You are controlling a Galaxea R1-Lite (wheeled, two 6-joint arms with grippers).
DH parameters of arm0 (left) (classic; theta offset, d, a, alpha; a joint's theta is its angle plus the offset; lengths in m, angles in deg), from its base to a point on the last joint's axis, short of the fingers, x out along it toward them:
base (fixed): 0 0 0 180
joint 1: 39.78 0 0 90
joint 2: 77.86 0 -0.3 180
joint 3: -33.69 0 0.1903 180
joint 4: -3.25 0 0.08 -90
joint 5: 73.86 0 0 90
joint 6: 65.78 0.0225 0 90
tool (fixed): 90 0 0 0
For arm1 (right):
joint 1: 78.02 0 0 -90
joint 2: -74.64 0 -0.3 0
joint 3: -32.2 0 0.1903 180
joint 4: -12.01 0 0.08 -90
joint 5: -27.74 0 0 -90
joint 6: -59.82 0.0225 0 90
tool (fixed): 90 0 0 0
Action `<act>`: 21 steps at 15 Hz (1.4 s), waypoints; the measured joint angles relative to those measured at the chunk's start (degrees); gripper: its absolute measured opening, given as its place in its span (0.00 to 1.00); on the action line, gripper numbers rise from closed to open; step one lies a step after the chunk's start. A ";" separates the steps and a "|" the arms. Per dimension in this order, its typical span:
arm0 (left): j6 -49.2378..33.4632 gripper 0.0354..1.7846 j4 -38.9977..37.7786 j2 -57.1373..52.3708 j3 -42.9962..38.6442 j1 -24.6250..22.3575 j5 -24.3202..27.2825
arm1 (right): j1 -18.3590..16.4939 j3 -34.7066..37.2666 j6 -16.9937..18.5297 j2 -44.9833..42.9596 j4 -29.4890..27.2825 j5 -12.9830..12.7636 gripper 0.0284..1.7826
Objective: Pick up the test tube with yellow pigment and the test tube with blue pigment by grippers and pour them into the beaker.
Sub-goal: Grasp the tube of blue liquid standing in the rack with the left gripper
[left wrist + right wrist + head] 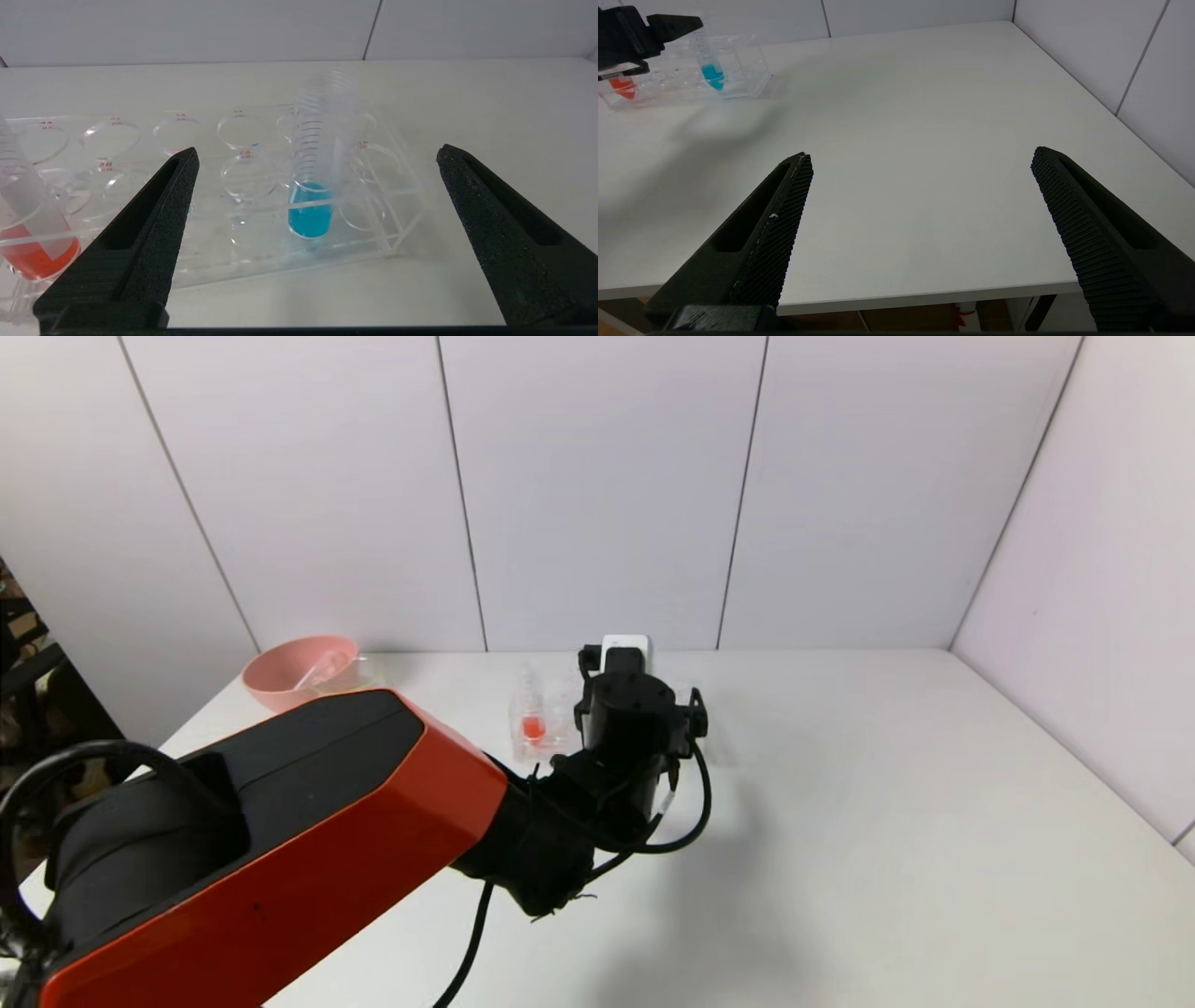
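- Your left end effector (317,154) is spread wide and empty, lined up on the test tube with blue pigment (314,186), which stands upright in the clear rack (397,205).
- Looks like the approach step: next you'd ease forward and close on the tube above the liquid.
- Right end effector (920,161) hangs wide and idle over the counter's near edge.
- Plain white counter (887,784), white panel walls (597,485).

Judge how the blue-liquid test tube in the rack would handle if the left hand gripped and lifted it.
The blue test tube looks clear, smooth and slim, so probably light but slippery and breakable. It is open-topped with a little liquid low down, so tilting might spill it. It stands in the rack, so a straight-up lift seems safest. The left hand is open just short of it.
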 joint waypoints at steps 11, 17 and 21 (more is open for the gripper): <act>1.67 1.00 3.97 6.36 10.72 -3.30 1.40 | 0.00 0.00 0.00 0.00 0.00 0.00 0.96; 1.62 0.97 5.99 7.46 12.42 -3.32 1.43 | 0.00 0.00 0.00 0.00 0.00 0.00 0.96; 1.65 0.74 6.23 7.80 12.53 -3.15 1.43 | 0.00 0.00 0.00 0.00 0.00 0.00 0.96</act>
